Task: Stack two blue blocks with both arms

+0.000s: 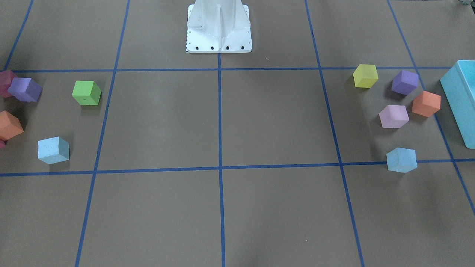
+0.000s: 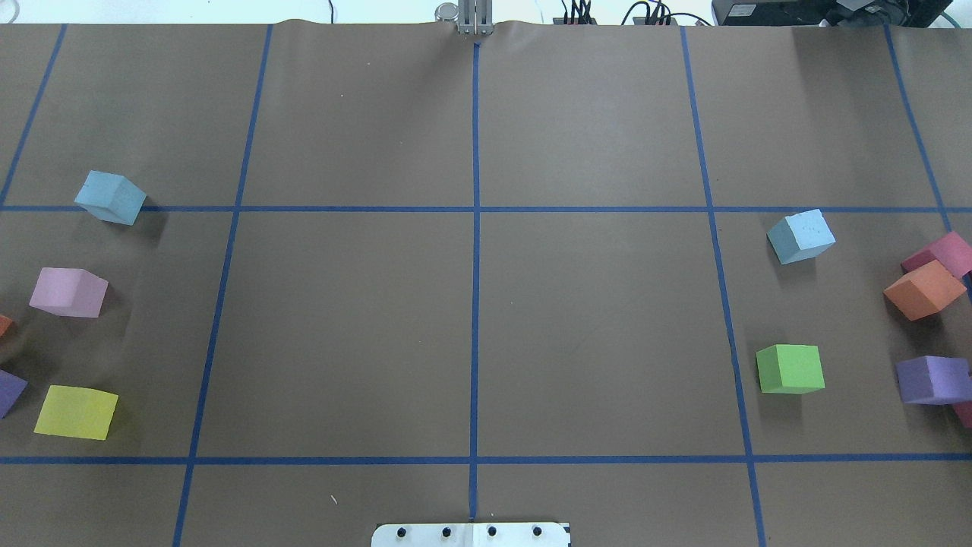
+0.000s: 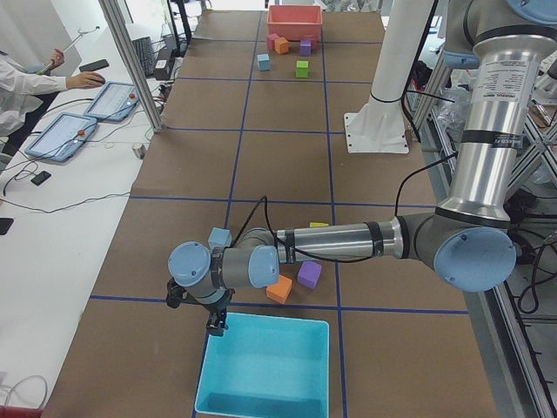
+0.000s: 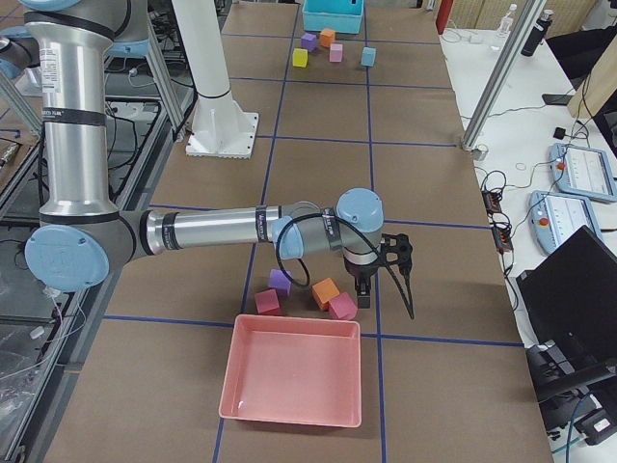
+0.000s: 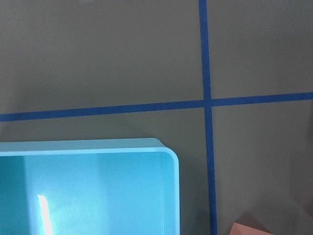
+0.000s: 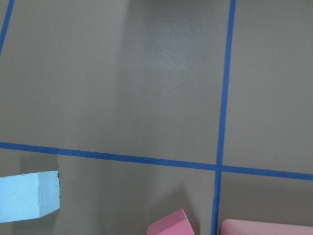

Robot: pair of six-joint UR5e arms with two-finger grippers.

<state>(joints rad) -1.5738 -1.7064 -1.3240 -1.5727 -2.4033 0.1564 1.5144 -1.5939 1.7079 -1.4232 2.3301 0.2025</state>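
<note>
Two pale blue blocks lie far apart on the brown table. One is on my left side (image 2: 111, 197), also seen in the front view (image 1: 401, 160) and the left side view (image 3: 219, 237). The other is on my right side (image 2: 800, 236), also in the front view (image 1: 53, 150) and at the lower left of the right wrist view (image 6: 27, 196). My left gripper (image 3: 218, 329) points down over the turquoise bin's far corner, just past the left block. My right gripper (image 4: 363, 301) points down beside a pink cube (image 4: 342, 307). I cannot tell whether either is open.
The turquoise bin (image 3: 261, 324) stands at the left end, a pink bin (image 4: 289, 328) at the right end. Pink (image 2: 68, 292), yellow (image 2: 76, 412), green (image 2: 790, 369), orange (image 2: 923, 289) and purple (image 2: 932, 379) cubes lie near the blue ones. The white pedestal (image 1: 219, 29) stands mid-table.
</note>
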